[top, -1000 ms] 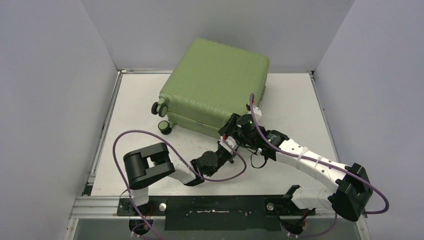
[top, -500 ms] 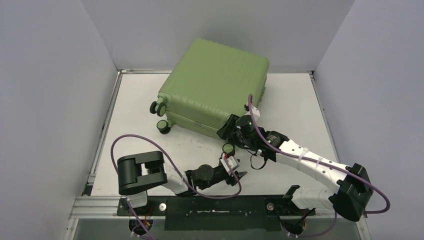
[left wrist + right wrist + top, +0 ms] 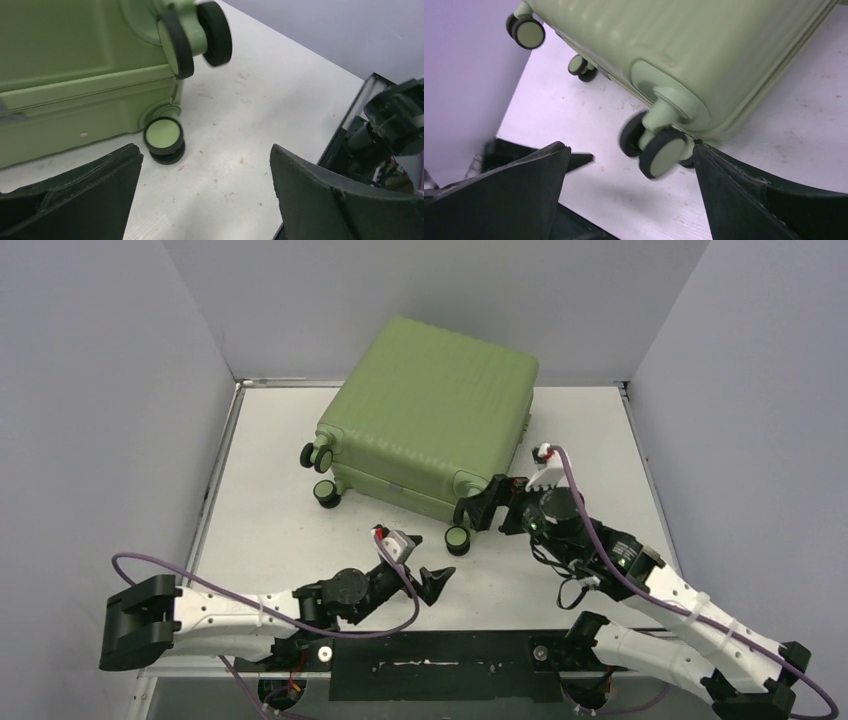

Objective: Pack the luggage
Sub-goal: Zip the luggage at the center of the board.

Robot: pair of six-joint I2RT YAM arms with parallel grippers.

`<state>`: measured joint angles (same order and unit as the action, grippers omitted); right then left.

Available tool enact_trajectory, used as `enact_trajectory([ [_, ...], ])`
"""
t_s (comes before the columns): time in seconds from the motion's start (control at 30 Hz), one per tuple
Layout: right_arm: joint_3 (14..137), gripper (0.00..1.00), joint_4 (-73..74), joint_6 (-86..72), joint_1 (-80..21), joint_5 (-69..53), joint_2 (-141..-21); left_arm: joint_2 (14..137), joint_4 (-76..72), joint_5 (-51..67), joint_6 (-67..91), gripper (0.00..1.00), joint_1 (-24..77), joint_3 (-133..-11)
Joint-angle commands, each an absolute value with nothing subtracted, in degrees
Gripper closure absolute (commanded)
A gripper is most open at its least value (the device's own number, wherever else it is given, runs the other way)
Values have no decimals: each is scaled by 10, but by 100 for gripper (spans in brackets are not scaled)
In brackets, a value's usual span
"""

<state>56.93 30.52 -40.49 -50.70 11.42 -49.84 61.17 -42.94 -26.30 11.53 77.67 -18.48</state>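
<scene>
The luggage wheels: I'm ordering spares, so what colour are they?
The wheels have black tyres and light-green hubs, clearest in the left wrist view.

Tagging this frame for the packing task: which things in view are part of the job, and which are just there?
Job:
- luggage, shut, lying flat on its side
- left gripper, open, holding nothing, near a wheel
- right gripper, open, holding nothing, at the wheeled corner

Just there:
- table
- grey walls
</scene>
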Motion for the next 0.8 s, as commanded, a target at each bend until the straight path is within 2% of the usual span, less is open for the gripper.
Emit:
enact_trajectory([
  [0.0, 449, 3, 228, -321, -507, 147, -404, 526, -266, -357, 164, 3, 776, -209],
  [0.17, 317, 10, 125, -289, -509, 141, -279, 428, -198, -399, 180, 3, 774, -206],
  [0.33, 259, 17, 78, -284, -511, 151, -291, 365, -182, -426, 176, 3, 768, -204],
  [0.47, 228, 22, 22, -309, -512, 161, -323, 390, -199, -428, 161, 3, 752, -225],
  [0.6, 214, 22, -56, -322, -511, 151, -337, 442, -197, -408, 181, 3, 718, -268],
  [0.77, 283, 19, -45, -327, -511, 128, -361, 478, -186, -356, 217, 3, 665, -314],
])
